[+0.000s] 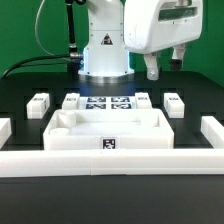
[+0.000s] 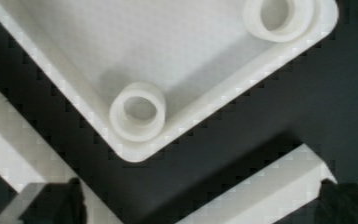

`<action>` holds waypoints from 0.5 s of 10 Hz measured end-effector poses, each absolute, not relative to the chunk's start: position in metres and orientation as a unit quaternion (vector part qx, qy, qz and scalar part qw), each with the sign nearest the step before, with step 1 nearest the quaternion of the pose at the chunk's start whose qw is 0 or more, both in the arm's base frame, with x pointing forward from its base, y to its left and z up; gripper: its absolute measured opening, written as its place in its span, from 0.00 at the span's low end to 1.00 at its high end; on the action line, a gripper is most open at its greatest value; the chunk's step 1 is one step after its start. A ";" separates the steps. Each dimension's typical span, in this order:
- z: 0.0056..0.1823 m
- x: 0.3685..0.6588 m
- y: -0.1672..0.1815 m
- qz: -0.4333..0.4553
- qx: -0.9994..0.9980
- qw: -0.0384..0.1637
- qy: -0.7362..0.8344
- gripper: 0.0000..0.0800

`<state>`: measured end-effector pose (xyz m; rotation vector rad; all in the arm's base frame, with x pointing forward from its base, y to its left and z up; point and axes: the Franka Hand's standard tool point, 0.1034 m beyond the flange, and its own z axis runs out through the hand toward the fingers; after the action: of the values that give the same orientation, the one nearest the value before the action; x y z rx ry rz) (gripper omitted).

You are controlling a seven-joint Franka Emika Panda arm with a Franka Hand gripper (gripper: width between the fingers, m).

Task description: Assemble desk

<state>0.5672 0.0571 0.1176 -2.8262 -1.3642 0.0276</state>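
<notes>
The black bench [image 1: 30, 195] is fenced by long white border rails [image 1: 110, 160], leaving open dark surface beyond the rails. Below the jaws and well apart from them lies the desk top [image 1: 110, 128], a wide white tray with a raised rim and a black-and-white tag on its near wall. The marker board [image 1: 108, 104] lies just behind it. Four short white legs [image 1: 38, 102] stand in a row at either end of that board, two on each side, all lower than the jaws. The jaws hang spread wide with nothing between them. The wrist view shows a corner of the desk top [image 2: 158, 60] and two round sockets [image 2: 137, 112] inside its rim. The exterior view shows both.
</notes>
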 end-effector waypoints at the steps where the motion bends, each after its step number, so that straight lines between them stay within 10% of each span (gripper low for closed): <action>1: 0.118 0.567 0.057 0.009 -0.901 0.002 -0.435 0.81; 5: 0.118 0.567 0.057 0.009 -0.899 0.002 -0.439 0.81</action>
<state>0.5672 0.0571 0.1175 -2.8198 -1.3773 0.0276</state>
